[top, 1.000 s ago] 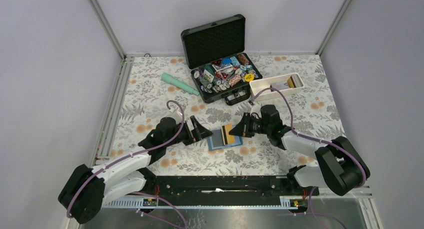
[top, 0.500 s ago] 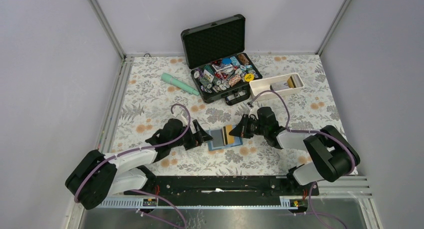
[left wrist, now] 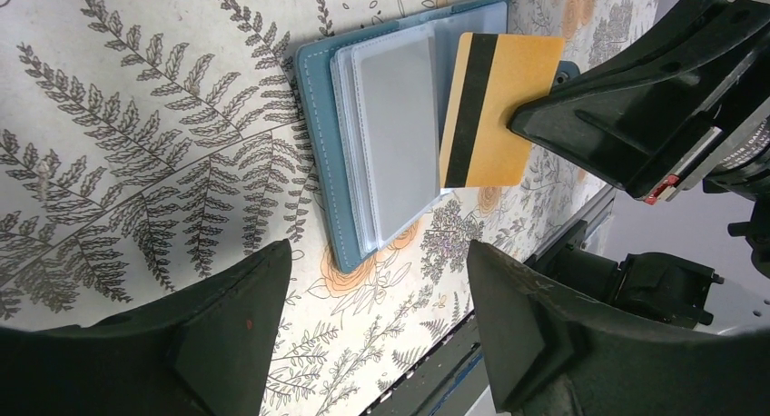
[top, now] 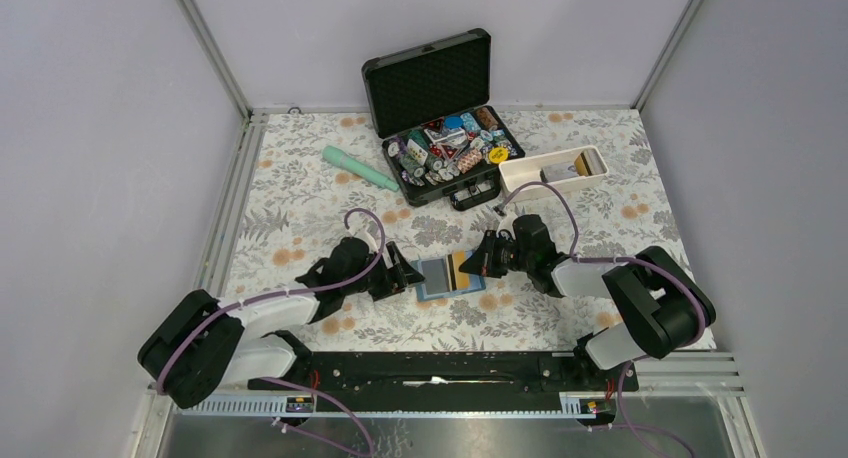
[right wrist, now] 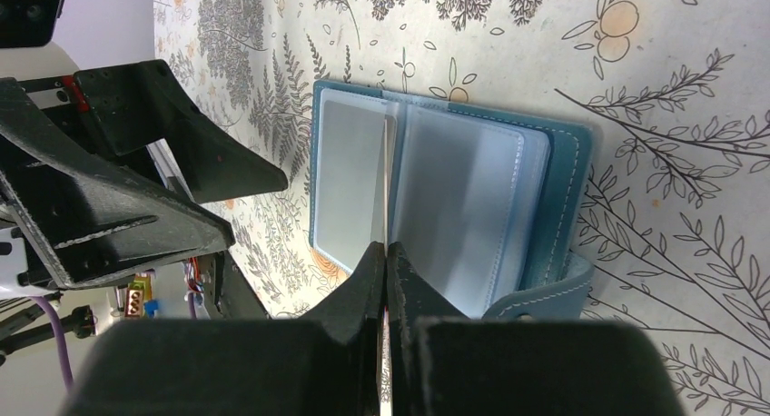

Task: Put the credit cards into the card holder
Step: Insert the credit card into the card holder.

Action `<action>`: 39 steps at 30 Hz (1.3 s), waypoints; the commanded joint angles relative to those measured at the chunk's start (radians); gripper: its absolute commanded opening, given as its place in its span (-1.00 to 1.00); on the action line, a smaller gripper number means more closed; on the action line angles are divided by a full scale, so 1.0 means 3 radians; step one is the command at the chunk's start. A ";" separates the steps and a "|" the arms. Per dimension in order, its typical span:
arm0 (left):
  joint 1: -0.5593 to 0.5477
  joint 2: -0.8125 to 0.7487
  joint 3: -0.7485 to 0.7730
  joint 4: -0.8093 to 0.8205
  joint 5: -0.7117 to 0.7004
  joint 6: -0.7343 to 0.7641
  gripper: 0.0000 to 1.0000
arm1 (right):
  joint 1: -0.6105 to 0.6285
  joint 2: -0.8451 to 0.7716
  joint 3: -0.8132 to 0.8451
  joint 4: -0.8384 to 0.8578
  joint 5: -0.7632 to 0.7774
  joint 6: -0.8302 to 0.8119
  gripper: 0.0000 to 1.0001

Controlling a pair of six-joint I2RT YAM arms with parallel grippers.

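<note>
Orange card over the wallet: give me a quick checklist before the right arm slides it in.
1. The card holder lies open, sleeves up: ok.
2. The right gripper is shut on the orange card: ok.
3. Card edge lined up with a sleeve mouth: cannot tell.
4. Free sleeve: ok, the page beside the grey card looks empty.
5. Holder braced: not ok; the left gripper is open, astride the holder's edge, not closed on it.
</note>
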 commanded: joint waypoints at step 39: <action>-0.0051 0.0364 0.0160 0.0387 0.0007 0.0041 0.35 | 0.0027 -0.0041 0.0191 0.0111 -0.0055 0.0059 -1.00</action>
